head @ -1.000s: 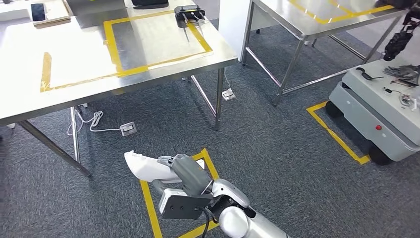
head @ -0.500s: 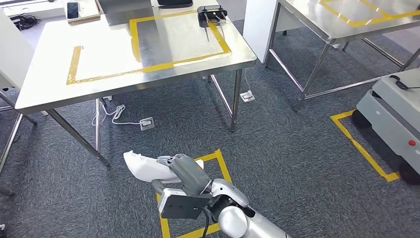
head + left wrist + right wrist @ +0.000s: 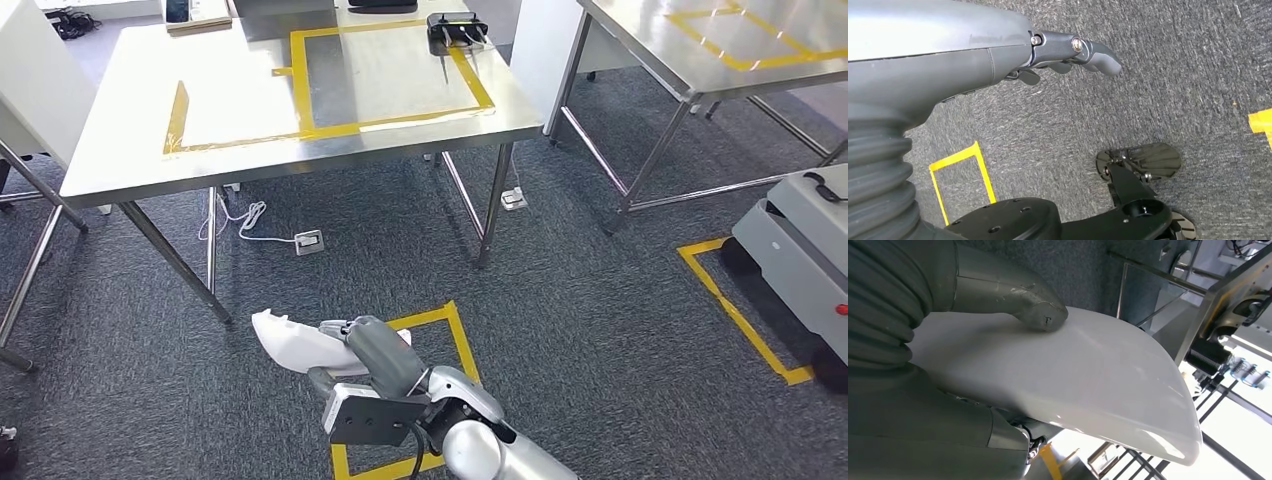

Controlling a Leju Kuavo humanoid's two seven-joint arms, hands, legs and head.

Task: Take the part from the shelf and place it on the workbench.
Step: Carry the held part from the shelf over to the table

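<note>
One white part (image 3: 290, 340) gripped in right hand (image 3: 375, 350); left hand (image 3: 1068, 55) holds nothing, fingers apart

Head high, looking down; wrists close.

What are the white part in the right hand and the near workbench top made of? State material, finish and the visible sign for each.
White part: probably moulded plastic, smooth and glossy; soft highlights run along its curved, seamless shell under the right hand.
Workbench: apparently stainless steel, brushed and semi-reflective; the top shows blurred reflections, and the legs are bare silver metal. Yellow tape marks it.
</note>
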